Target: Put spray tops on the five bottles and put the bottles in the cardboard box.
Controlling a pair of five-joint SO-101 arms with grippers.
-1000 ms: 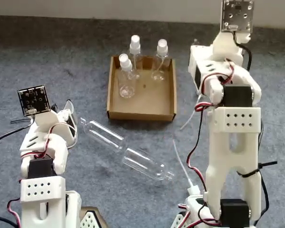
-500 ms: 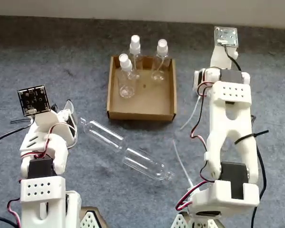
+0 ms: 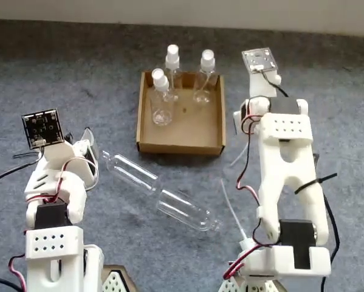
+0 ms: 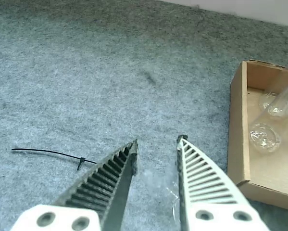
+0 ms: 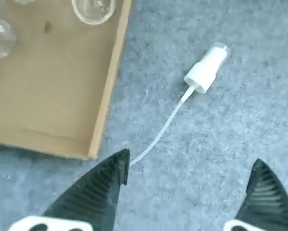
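Compared with the earlier frames, the right arm (image 3: 284,152) has swung from the far right edge toward the cardboard box (image 3: 180,148) and stretched out lower over the grey tabletop (image 3: 78,79). The left arm (image 3: 54,182) and all loose items are unchanged.

The right arm lies extended along the box's right side, its wrist just beside the box's far right corner. The right claw (image 5: 190,159) is spread wide above a loose spray top (image 5: 206,72), whose dip tube runs toward one finger; nothing is pinched. The left arm stays folded near its base, the left claw (image 4: 158,142) moderately spread and pointing over the tabletop toward the box, near a black cable tie (image 4: 52,153).

Three capped bottles (image 3: 171,67) stand upright in the far half of the box. Two uncapped bottles (image 3: 133,171) lie on their sides end to end in front of it. A second spray top (image 3: 245,240) lies beside the right arm's base.
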